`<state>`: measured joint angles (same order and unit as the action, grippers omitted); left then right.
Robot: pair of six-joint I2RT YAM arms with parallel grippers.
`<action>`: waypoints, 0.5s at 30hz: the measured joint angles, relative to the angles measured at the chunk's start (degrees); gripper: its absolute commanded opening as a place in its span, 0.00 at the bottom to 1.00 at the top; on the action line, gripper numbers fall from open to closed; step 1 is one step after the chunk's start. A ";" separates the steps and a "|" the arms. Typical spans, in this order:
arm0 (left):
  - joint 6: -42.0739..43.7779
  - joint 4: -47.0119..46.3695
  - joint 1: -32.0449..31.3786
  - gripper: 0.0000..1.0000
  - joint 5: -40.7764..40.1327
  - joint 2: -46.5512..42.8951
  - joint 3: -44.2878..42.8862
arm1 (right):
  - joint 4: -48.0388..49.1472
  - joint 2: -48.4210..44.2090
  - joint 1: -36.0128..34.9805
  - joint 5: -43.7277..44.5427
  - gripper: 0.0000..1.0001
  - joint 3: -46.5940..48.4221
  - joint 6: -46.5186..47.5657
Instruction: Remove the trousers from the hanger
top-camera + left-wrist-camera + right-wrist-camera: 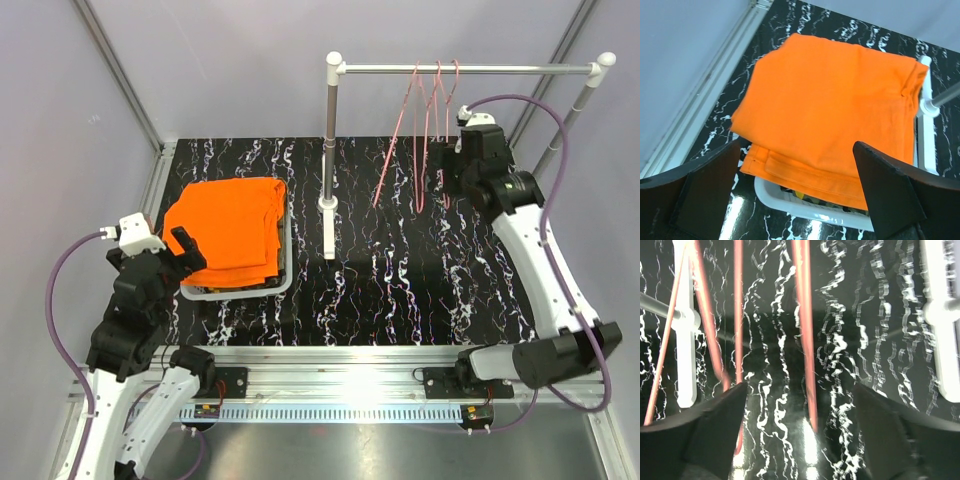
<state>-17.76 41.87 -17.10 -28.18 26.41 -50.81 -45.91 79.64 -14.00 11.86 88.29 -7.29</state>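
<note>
Your bright-orange cloth trousers (232,228) sit in the white plastic basket (240,292) at the left edge of the counter (400,270), left gripper (797,147) spread above, right gripper (800,390) spread empty by bare pink wire hangers (432,110) far-right: likely done.

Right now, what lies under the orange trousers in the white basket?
Only a sliver of dark, yellow-patched cloth shows beneath the near edge of the orange trousers, above the rim of the white basket. The rest of it and the basket floor are covered.
</note>
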 measured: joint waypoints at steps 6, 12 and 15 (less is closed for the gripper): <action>-0.46 0.92 0.24 0.99 -5.92 2.21 -1.57 | -2.67 -13.53 0.00 0.37 0.99 -2.19 -1.42; 1.86 1.66 0.28 0.99 -7.17 2.03 -2.89 | -5.42 -28.89 0.00 -3.69 0.99 -6.14 -4.02; 3.65 2.51 0.31 0.99 -4.17 1.05 -3.26 | -8.04 -35.01 0.00 -5.49 0.99 -8.20 -4.52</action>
<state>-14.11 44.38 -16.80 -32.36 27.46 -54.06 -53.95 44.62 -14.00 6.37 80.09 -11.81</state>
